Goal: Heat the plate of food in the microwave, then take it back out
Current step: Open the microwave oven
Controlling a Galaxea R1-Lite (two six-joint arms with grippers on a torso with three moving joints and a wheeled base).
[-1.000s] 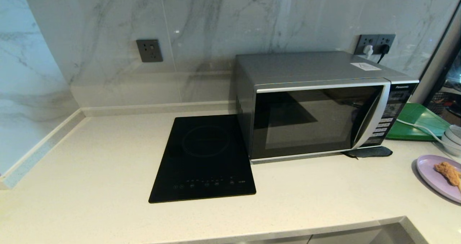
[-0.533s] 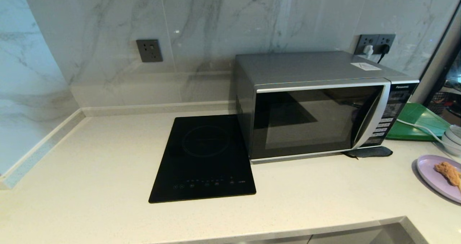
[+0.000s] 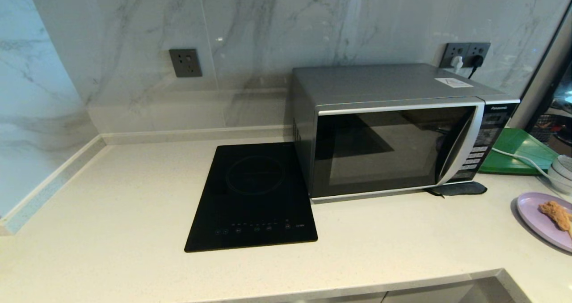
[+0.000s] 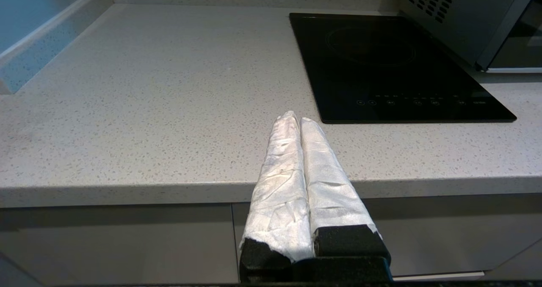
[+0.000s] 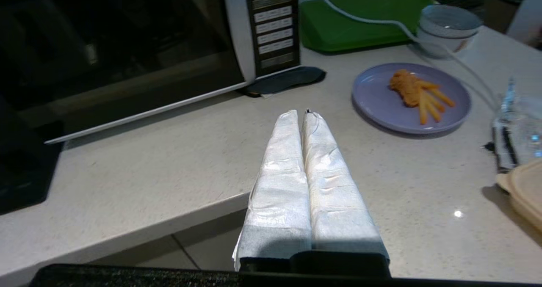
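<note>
Nothing on my head feed has shifted since the earlier frame: counter, appliances and plate all sit where they were, and neither arm shows there.

Going left to right, my left gripper [image 4: 298, 120] hangs at the front edge of the pale speckled countertop [image 3: 111, 195], its white-wrapped fingers pressed together on nothing, pointing over bare counter to the left of the black induction hob [image 3: 252, 195]. That hob lies flat with its right edge close beside the microwave [image 3: 393, 133], whose dark glass door is shut (the curved silver handle and button panel are on its right side). A small dark pad [image 3: 458, 188] pokes out from under the microwave's front right corner. Behind and right of it lies a green tray [image 3: 520, 149] with a white cable [image 3: 518, 157] across it, and stacked pale bowls [image 3: 562, 171] just beyond.

My right gripper [image 5: 304, 114] is also closed and empty, over the counter's edge in front of the microwave's right end. The plate of food [image 5: 381, 105] rests on the counter near its tips, to their right, and well clear of the microwave.
</note>
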